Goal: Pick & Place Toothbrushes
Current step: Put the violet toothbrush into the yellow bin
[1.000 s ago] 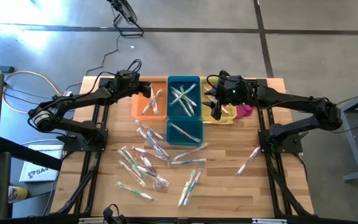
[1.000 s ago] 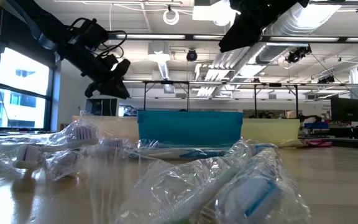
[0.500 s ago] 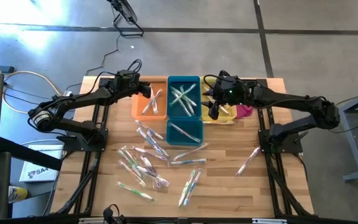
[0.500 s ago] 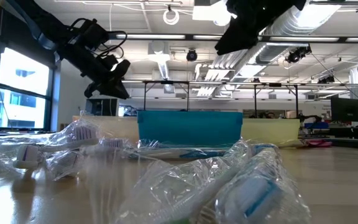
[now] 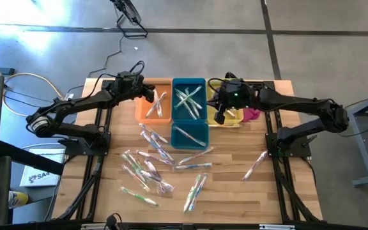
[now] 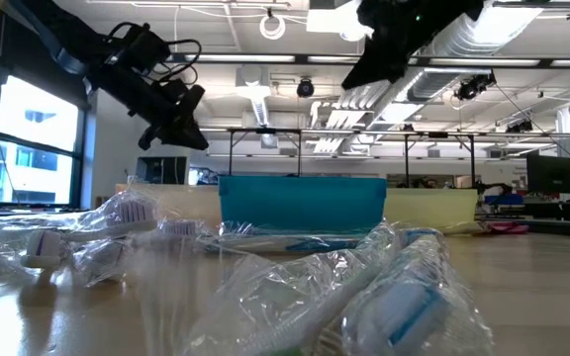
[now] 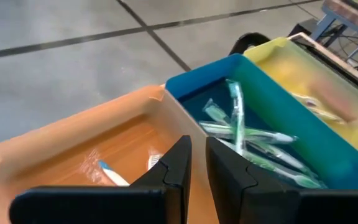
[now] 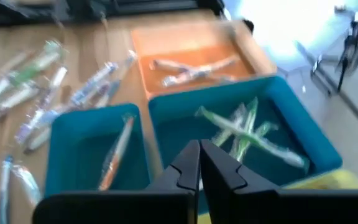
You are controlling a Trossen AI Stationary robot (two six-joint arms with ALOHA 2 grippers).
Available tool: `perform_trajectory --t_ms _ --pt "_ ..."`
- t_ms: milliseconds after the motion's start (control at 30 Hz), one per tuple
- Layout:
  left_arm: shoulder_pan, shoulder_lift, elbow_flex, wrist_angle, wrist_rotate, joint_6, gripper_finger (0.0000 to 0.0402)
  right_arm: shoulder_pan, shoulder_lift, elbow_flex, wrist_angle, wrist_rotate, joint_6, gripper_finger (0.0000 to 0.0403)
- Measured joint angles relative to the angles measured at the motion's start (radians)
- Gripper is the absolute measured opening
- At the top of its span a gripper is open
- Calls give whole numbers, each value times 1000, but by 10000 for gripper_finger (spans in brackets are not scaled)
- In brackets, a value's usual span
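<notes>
Jaws shut and empty on right gripper (image 5: 221,117) above yellow plastic bin (image 5: 234,115); left gripper (image 7: 193,163), nearly closed, empty, hangs over orange plastic bin (image 7: 73,143), presumably between picks with wrapped toothbrushes (image 5: 153,167) unsorted on table.

I am looking down at a wooden table (image 5: 235,191). An orange bin (image 5: 147,115), a teal bin (image 5: 189,135) and a yellow bin (image 5: 234,117) are sitting side by side along its far edge. A pink cloth (image 5: 252,114) is lying just beside the yellow bin.
</notes>
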Motion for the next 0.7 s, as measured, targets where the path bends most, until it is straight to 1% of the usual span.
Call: perform_trajectory --t_ms 133,233,300,433,567,700 --pt "-3 -55 0 -32 1 43 44 -13 -39 0 -56 8 -26 3" --pt "-36 -96 0 -76 -31 71 44 -33 -55 -29 -69 7 -31 3" --pt "-70 -129 -13 -91 -68 94 44 -47 -60 -74 -20 -5 -31 3" --pt "-153 -190 -40 -93 -115 110 44 -86 -66 -174 104 -72 0 3" --pt "-226 -257 -47 -91 -120 162 44 -116 -68 -249 244 -132 30 3" --pt "-295 -317 -47 -93 -120 210 44 -122 -68 -297 390 -141 51 4"
